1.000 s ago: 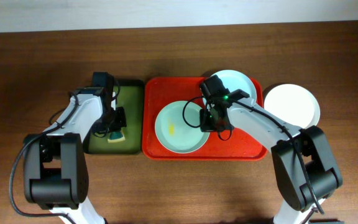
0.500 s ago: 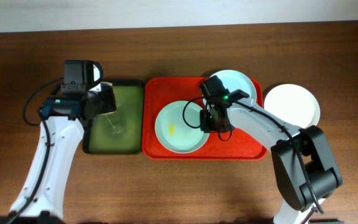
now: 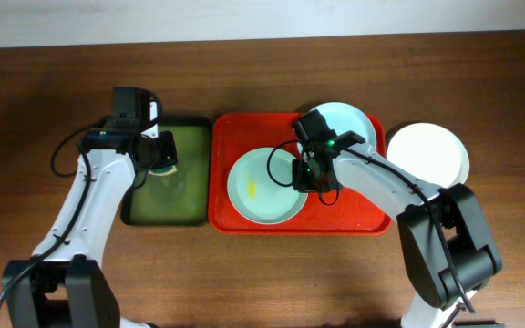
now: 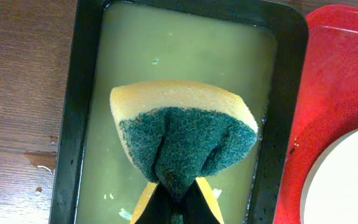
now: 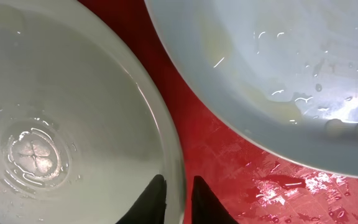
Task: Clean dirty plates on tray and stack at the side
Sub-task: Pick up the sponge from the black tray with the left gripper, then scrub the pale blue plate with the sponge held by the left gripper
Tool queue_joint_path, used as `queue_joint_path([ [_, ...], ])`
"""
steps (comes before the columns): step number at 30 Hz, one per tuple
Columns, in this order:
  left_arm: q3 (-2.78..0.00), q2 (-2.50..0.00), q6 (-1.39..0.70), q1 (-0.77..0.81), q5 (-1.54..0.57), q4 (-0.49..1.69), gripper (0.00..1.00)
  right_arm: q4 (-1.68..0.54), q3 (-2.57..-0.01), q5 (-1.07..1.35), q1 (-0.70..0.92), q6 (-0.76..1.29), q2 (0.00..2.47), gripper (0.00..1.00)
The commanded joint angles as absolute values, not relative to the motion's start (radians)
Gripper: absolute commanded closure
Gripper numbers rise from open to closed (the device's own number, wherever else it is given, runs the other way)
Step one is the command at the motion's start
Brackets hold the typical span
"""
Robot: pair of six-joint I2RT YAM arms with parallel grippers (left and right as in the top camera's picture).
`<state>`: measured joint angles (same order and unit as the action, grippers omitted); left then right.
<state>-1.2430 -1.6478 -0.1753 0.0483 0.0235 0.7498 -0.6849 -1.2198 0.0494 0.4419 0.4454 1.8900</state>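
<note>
- the red tray [image 3: 354, 219] sits at the middle of the desk [image 3: 499, 273], nearer its far edge.
- the near mint plate [image 3: 258, 196] lies in the tray's left half, with a yellow smear [image 3: 252, 189] on it.
- the right gripper [image 5: 180, 200] is pinched on that plate's right rim, one finger on each side.
- the far mint plate [image 3: 354, 120] lies in the tray's far right corner, just beside the gripper.
- the white plate [image 3: 431, 153] rests on the desk, toward the right edge.
- the left gripper [image 4: 176, 202] clamps a sponge [image 4: 185, 140] above the dark green tray [image 4: 289, 93], left of the red tray.
</note>
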Motion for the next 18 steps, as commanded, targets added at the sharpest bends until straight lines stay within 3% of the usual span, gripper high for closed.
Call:
queue_joint_path([
  [1, -1.239, -1.663, -0.084, 0.046, 0.011, 0.737, 1.0, -0.683, -1.213, 0.048, 0.451, 0.449, 1.909, 0.96],
  [3, -1.239, -1.684, -0.036, 0.046, -0.061, 0.722, 1.0, -0.683, -1.213, 0.048, 0.451, 0.45, 1.909, 0.95],
  [4, -1.239, -1.692, -0.036, 0.046, -0.061, 0.719, 1.0, -0.683, -1.213, 0.048, 0.451, 0.45, 1.909, 0.82],
  [5, -1.239, -1.698, -0.036, 0.046, -0.061, 0.718, 1.0, -0.683, -1.213, 0.048, 0.451, 0.45, 1.909, 0.79],
  [7, -1.239, -1.702, -0.036, 0.046, -0.06, 0.718, 1.0, -0.682, -1.213, 0.048, 0.451, 0.45, 1.909, 0.8],
  [9, -1.239, -1.702, -0.036, 0.046, -0.06, 0.718, 1.0, -0.664, -1.194, 0.048, 0.451, 0.453, 1.909, 0.96],
  [18, -1.373, -1.698, -0.063, 0.083, 0.07, 0.764, 1.0, -0.646, -1.213, 0.124, 0.451, 0.534, 1.905, 0.96],
])
